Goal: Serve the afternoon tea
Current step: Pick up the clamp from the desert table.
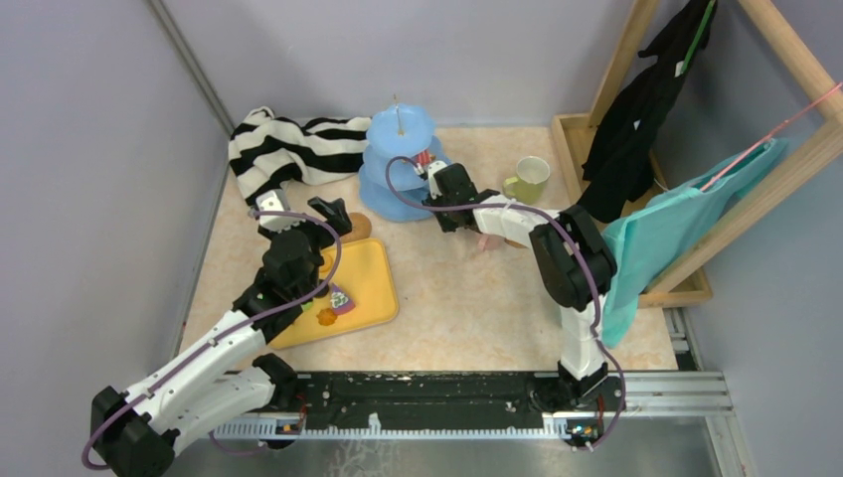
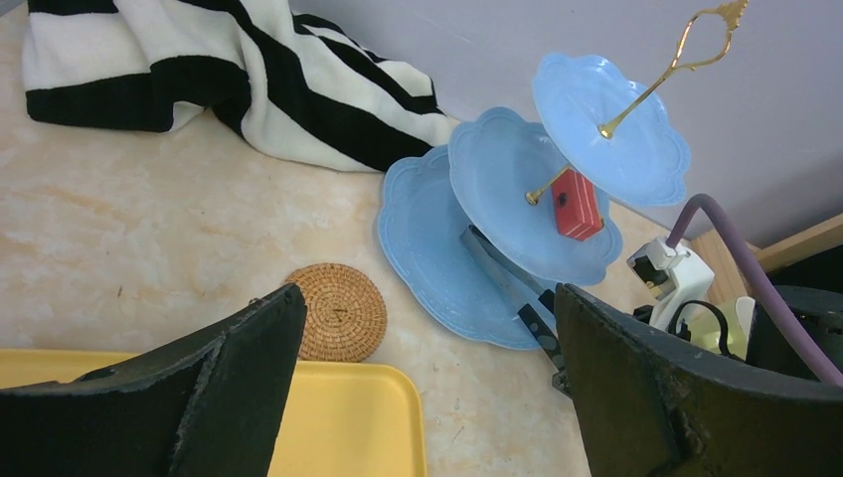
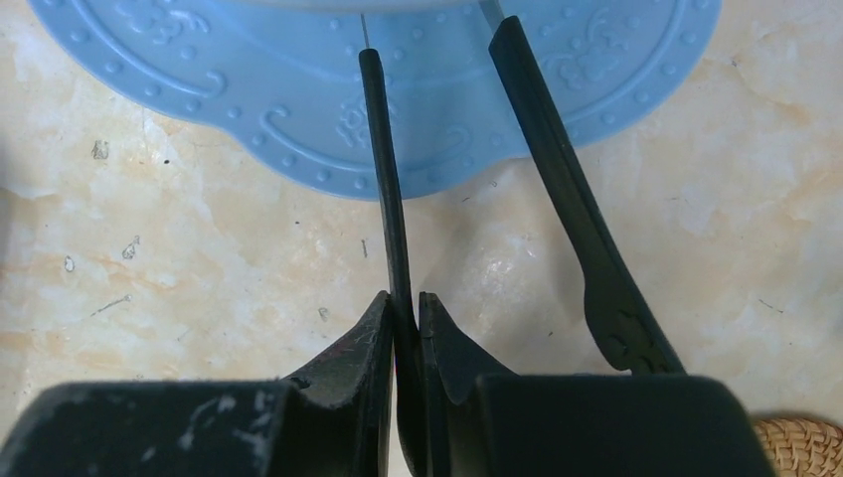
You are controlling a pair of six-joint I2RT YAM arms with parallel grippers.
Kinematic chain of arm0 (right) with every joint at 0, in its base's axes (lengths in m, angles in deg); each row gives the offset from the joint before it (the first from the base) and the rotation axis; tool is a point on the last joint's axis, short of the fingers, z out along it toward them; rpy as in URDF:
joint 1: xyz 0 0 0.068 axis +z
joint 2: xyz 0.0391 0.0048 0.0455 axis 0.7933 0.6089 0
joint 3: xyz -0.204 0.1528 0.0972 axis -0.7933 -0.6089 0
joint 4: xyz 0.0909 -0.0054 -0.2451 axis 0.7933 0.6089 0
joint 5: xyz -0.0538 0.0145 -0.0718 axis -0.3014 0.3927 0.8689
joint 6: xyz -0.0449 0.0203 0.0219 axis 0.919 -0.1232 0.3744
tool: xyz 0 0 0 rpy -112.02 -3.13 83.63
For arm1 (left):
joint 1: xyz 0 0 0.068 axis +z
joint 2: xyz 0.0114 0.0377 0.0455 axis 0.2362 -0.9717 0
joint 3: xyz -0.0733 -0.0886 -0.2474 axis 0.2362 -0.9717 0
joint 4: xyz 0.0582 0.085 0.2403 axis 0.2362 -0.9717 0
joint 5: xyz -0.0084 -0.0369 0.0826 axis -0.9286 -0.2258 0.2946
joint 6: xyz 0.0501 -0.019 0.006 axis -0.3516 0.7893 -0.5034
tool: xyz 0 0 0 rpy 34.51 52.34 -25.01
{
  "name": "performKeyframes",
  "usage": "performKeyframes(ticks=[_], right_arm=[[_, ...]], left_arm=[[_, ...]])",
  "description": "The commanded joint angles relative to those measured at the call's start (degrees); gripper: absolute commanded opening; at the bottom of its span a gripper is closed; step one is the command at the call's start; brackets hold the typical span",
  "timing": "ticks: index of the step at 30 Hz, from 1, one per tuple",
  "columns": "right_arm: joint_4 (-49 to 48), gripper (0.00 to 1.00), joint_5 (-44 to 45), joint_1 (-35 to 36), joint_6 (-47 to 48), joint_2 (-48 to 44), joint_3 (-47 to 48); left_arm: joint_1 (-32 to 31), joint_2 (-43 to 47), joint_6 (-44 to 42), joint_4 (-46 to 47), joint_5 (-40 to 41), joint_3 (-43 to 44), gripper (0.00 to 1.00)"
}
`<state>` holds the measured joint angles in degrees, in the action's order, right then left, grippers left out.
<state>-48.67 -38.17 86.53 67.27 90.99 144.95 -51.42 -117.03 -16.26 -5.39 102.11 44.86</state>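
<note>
On the blue stand (image 2: pixel 487 184), middle tier, sits 1 red cake slice (image 2: pixel 577 204); cookies (image 1: pixel 336 300) wait on the yellow tray (image 1: pixel 370 278). Right gripper (image 3: pixel 406 318) pinches 1 arm of the tongs (image 3: pixel 557 169), which gape empty. Left gripper (image 2: pixel 427 298) is spread wide.

left gripper (image 2: pixel 427 290) spread wide; right gripper (image 3: pixel 405 303) extended forward, pinching what looks like black tongs (image 3: pixel 557 169).

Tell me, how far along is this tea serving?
Barely started. Done: one red cake piece sits on the blue stand, on its middle tier. In hand: the right gripper pinches one arm of the black tongs, joined end over the bottom tier. Left: treats lie on the yellow tray, and the coaster beside it is bare.
</note>
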Motion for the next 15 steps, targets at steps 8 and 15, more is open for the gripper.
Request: performKeyframes(ticks=[8, 15], right_arm=[[-1.8, 0.10, -2.0, 0.7, 0.7, -5.6, -0.5], [-1.2, 0.10, -2.2, 2.8, 1.5, -7.4, -0.7]], left_arm=[[0.2, 1.1, 0.3, -1.3, 0.1, 1.7, 0.99], [0.2, 1.3, 0.3, -2.0, 0.4, 2.4, 0.99]])
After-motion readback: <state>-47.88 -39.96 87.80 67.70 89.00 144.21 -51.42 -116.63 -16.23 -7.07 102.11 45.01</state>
